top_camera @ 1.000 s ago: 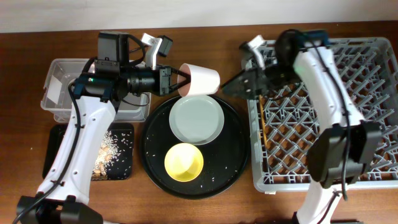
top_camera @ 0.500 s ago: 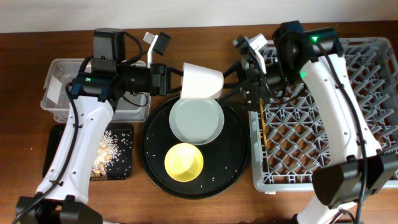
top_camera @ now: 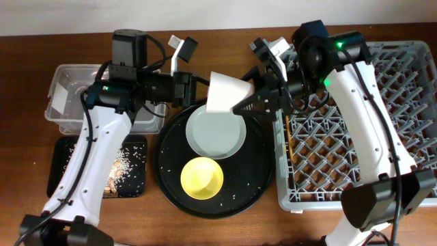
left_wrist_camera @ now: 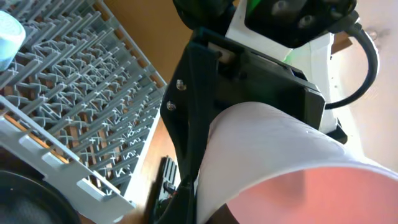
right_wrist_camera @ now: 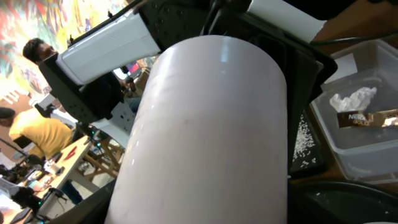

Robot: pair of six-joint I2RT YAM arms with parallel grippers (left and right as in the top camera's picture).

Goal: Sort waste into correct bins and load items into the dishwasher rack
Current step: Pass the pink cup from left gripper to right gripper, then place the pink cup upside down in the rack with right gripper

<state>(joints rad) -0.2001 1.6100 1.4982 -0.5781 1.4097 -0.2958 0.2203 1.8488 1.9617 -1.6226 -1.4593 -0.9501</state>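
Clenched on the rim of the pink cup (top_camera: 225,94), the left pincer (top_camera: 201,91) holds it in the air above the far edge of the round black tray (top_camera: 259,179). The cup lies on its side, with the mouth toward the left arm (the left wrist view shows the pink inside) and the bottom toward the right pincer (top_camera: 251,90). That pincer reaches with one finger on each side of the cup's bottom end; whether they already press on it, I cannot tell.

On the round tray, partly under the cup in the overhead view, sits the grey-green plate (top_camera: 217,133). The yellow bowl (top_camera: 201,178) sits on the near part of the tray, just beside the plate.

Right of the tray stands the dishwasher rack (top_camera: 382,137), with the wooden chopsticks (top_camera: 289,140) lying in the side nearest to the tray. The left wrist view shows a light-blue cup (left_wrist_camera: 9,31) on the rack.

Left of the tray, the clear tub (top_camera: 65,102) holds the white tissue (right_wrist_camera: 351,99) and the gold wrapper (right_wrist_camera: 367,118). The shallow black tray (top_camera: 61,174), also left of the round tray, carries rice crumbs (top_camera: 126,160).
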